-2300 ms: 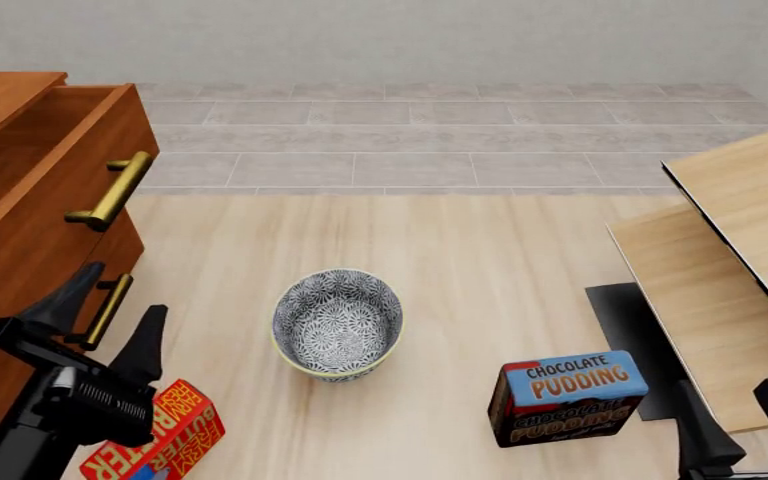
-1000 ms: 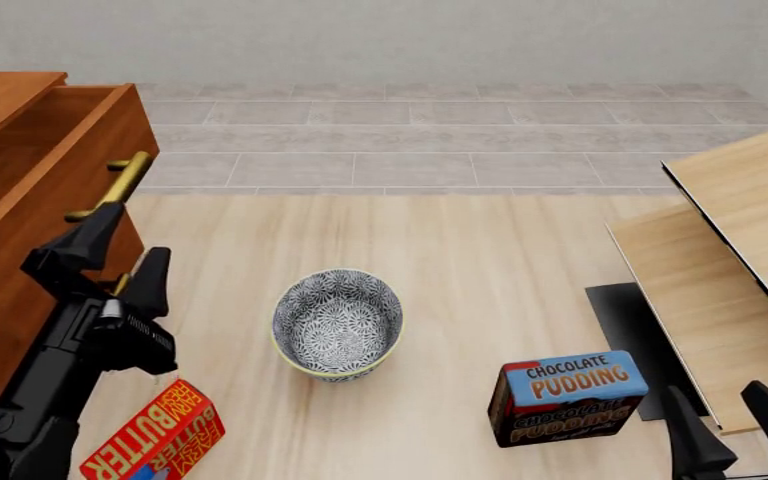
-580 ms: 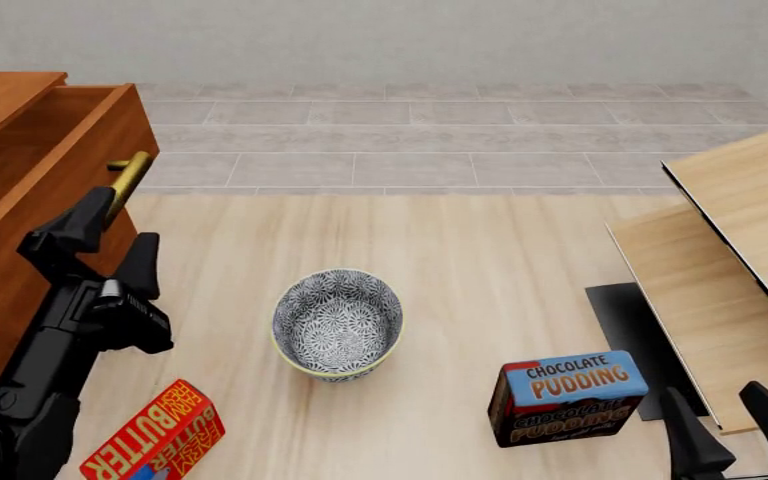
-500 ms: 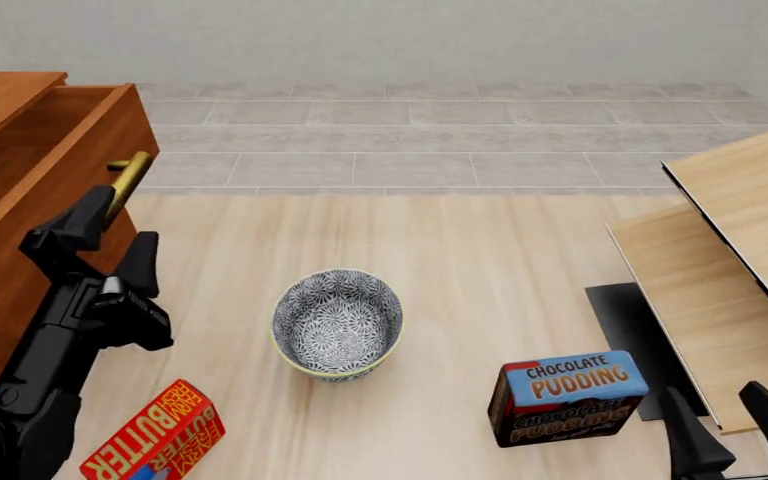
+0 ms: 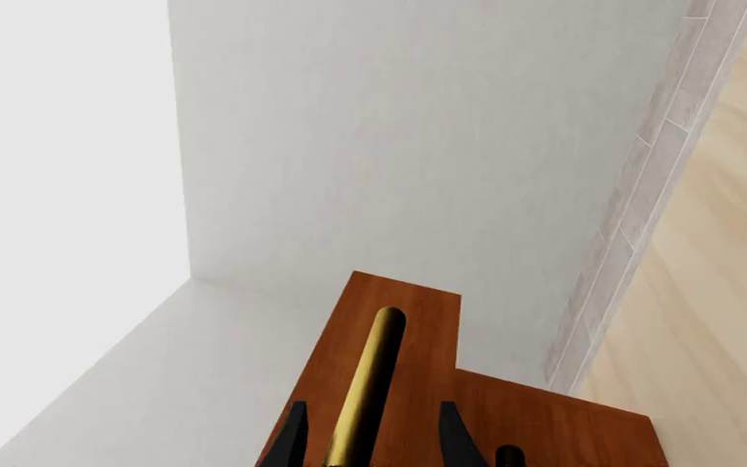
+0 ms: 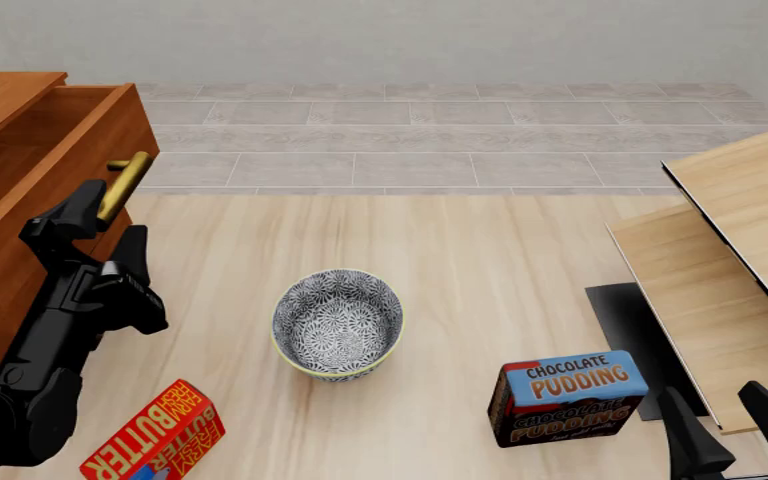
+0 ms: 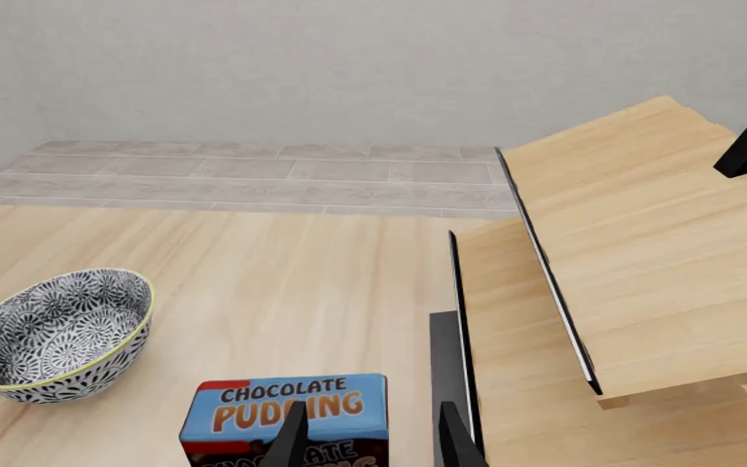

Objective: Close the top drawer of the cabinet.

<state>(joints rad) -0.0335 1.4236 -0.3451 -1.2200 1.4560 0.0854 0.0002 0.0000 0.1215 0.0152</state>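
Flanking bowl (image 6: 337,323): pudding box (image 6: 567,396) (butter (image 6: 157,435))

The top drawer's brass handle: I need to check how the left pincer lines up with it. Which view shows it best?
The left wrist view: the brass handle runs lengthwise between the left pincer's two open fingers. The front view shows most of the handle; the arm covers its lower end. The right wrist view does not show it.

Left gripper (image 6: 108,224) risen from low near butter box (image 6: 155,432) up to brass handle (image 6: 123,184) of top drawer (image 6: 51,160); jaws now straddle handle bar, spread apart. Lower drawer handle now hidden behind left arm. Right gripper (image 6: 732,428) sunk slightly lower at frame edge.
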